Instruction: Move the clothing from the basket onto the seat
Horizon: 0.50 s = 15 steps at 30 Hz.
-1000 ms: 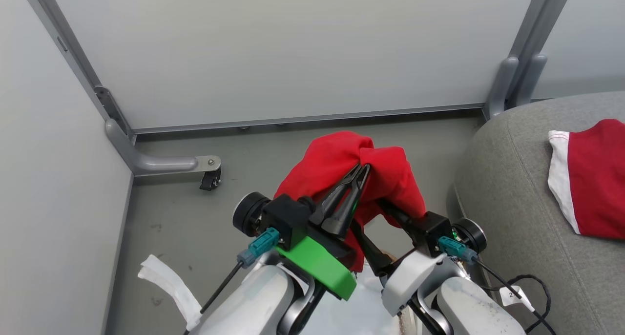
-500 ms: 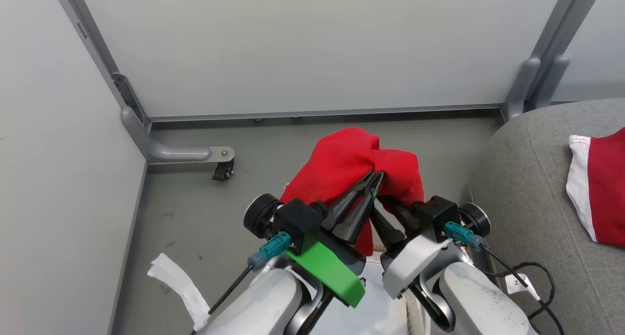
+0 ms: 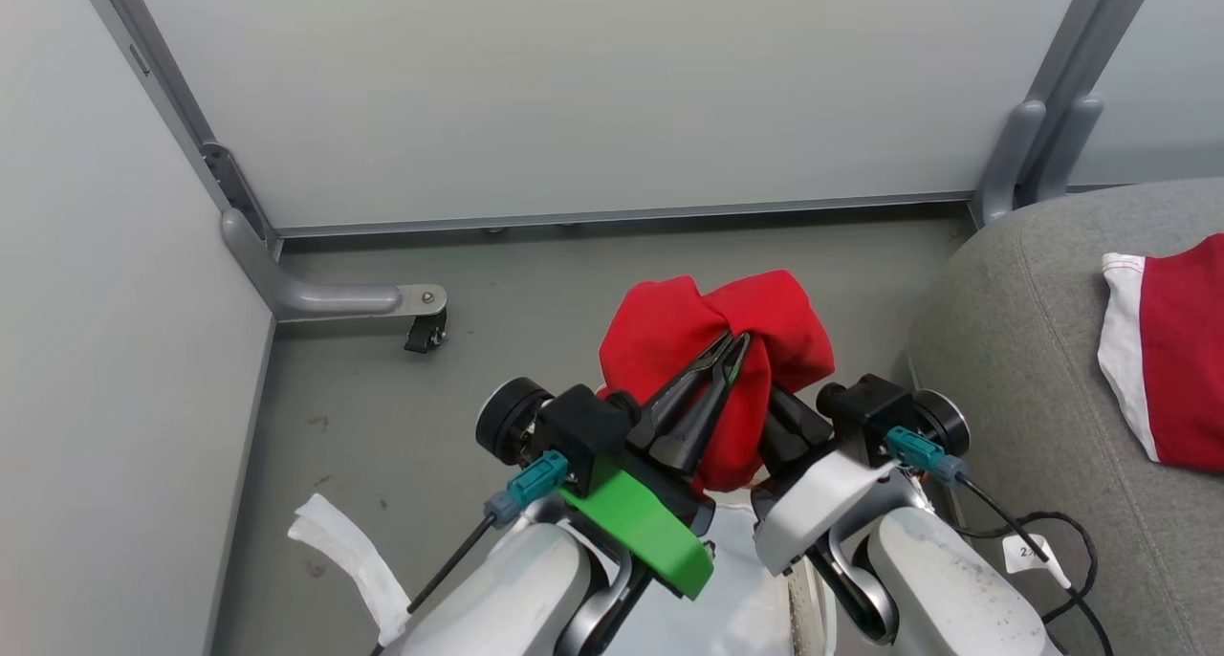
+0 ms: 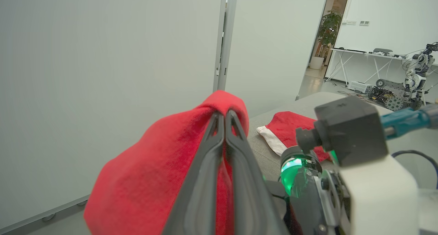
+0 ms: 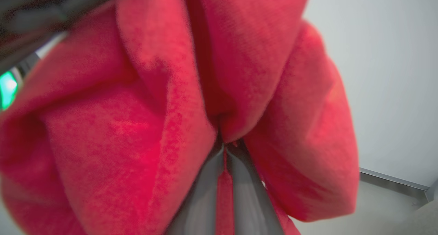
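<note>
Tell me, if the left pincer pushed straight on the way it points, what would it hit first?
The left pincer is pinching the red garment, so only cloth lies at its tips. Beyond that, probably the pale partition panel, though depth is unclear.

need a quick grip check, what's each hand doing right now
left hand: closed, holding the red garment
right hand: closed, holding the red garment too

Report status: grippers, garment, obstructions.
Left gripper, right gripper both shut on plain red garment, held aloft. White-banded red garment lies on grey sofa cushion. No obstruction seen between.
</note>
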{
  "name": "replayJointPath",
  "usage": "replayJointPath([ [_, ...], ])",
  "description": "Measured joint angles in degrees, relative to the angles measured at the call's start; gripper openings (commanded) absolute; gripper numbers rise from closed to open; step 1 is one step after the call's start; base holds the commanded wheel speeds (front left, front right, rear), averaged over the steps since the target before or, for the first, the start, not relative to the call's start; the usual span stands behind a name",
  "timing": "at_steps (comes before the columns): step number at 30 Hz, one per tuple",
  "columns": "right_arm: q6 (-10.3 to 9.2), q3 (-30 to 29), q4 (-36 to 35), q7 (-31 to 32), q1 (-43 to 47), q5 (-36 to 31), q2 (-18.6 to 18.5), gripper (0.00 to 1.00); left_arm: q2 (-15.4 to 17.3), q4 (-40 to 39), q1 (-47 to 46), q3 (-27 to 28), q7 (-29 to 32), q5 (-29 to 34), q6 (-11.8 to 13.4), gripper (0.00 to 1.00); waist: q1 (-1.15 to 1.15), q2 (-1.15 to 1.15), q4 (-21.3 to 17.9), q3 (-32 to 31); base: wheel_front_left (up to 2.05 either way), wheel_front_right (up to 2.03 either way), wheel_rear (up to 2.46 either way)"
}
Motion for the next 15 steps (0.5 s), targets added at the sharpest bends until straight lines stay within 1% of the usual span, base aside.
replayJointPath([
  [10, 0.00, 0.43, -1.60, 0.01, 0.70, 0.78, -0.01, 0.00, 0.00, -0.04, -0.12, -0.21, 0.00, 0.26, -0.19, 0.00, 0.00, 0.00, -0.69, 0.34, 0.00, 0.00, 0.00],
  [11, 0.00, 0.44, -2.09, 0.01, 0.72, 0.96, 0.00, 0.00, 0.00, 0.01, -0.16, -0.41, 0.00, 0.26, -0.24, 0.16, 0.00, 0.00, -0.73, 0.39, 0.00, 0.00, 0.00],
  [12, 0.00, 0.41, -2.60, 0.01, 0.77, 1.11, 0.00, 0.00, 0.00, 0.07, -0.18, -0.52, -0.01, 0.26, -0.25, 0.48, 0.00, 0.00, -0.75, 0.43, 0.00, 0.00, 0.00],
  [13, 0.00, 0.37, -2.97, 0.01, 0.86, 1.13, 0.00, 0.00, -0.01, 0.07, -0.19, -0.55, -0.04, 0.26, -0.26, 0.87, 0.00, 0.00, -0.76, 0.45, 0.00, 0.00, 0.00],
  [14, 0.00, 0.31, -3.28, 0.01, 0.99, 1.20, 0.00, 0.00, -0.01, 0.08, -0.21, -0.54, -0.08, 0.26, -0.26, 1.00, 0.00, 0.00, -0.77, 0.48, 0.00, 0.00, 0.00],
  [15, 0.00, 0.23, -3.58, 0.01, 1.17, 1.20, 0.00, 0.00, -0.01, 0.07, -0.24, -0.45, -0.08, 0.26, -0.25, 1.00, 0.00, 0.00, -0.77, 0.51, 0.00, 0.00, 0.00],
])
